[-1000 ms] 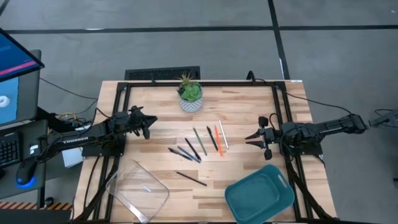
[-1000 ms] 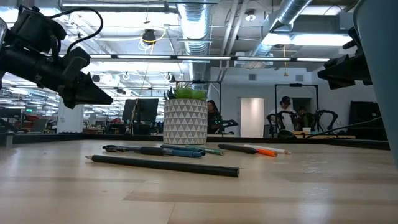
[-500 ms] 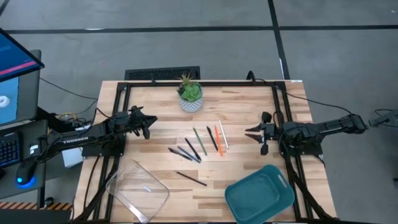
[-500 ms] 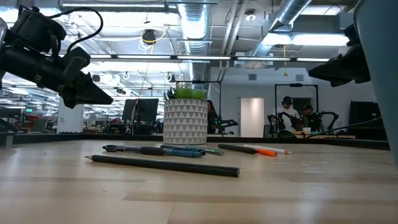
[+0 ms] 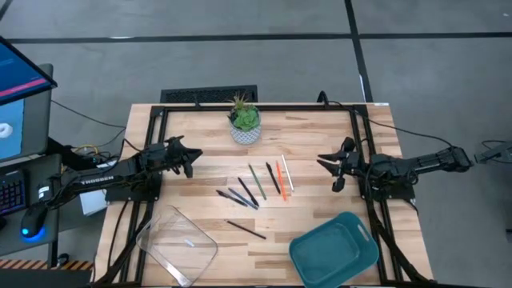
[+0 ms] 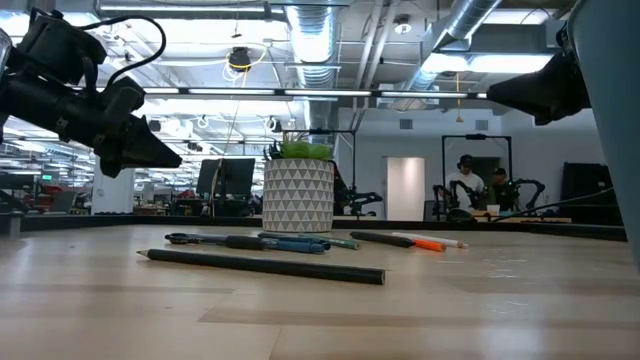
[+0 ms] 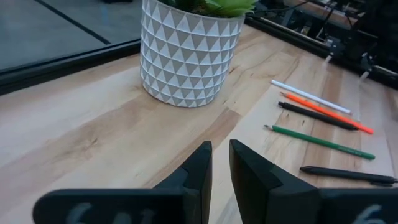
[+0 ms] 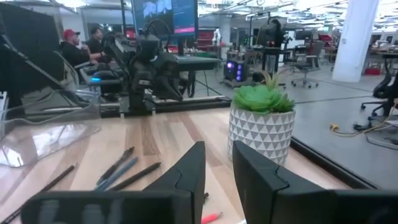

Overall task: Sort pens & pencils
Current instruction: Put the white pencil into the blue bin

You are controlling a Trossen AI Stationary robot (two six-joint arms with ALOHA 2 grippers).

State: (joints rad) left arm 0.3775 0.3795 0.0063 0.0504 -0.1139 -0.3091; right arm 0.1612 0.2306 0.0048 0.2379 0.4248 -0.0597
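Note:
Several pens & pencils (image 5: 264,184) lie flat on the wooden table's middle: a white one (image 5: 286,173), an orange one (image 5: 280,179), a black one (image 5: 273,178), a green one (image 5: 256,182) and some dark ones (image 5: 238,195). A lone black pencil (image 5: 246,230) lies nearer the front edge. My left gripper (image 5: 198,155) hovers at the table's left, pointing toward the middle, open by a narrow gap (image 7: 221,163) with nothing in it. My right gripper (image 5: 322,161) hovers at the right, also open by a narrow gap (image 8: 219,163) and holding nothing.
A white patterned pot with a green plant (image 5: 245,124) stands at the far middle. A clear plastic tray (image 5: 178,244) sits at the front left and a teal bin (image 5: 334,250) at the front right. People sit in the room beyond the table (image 6: 462,180).
My right gripper has swung its tip toward the table's far edge and tipped upward, rising a little. The gap between its fingers looks the same. The pens and pencils have stayed where they were.

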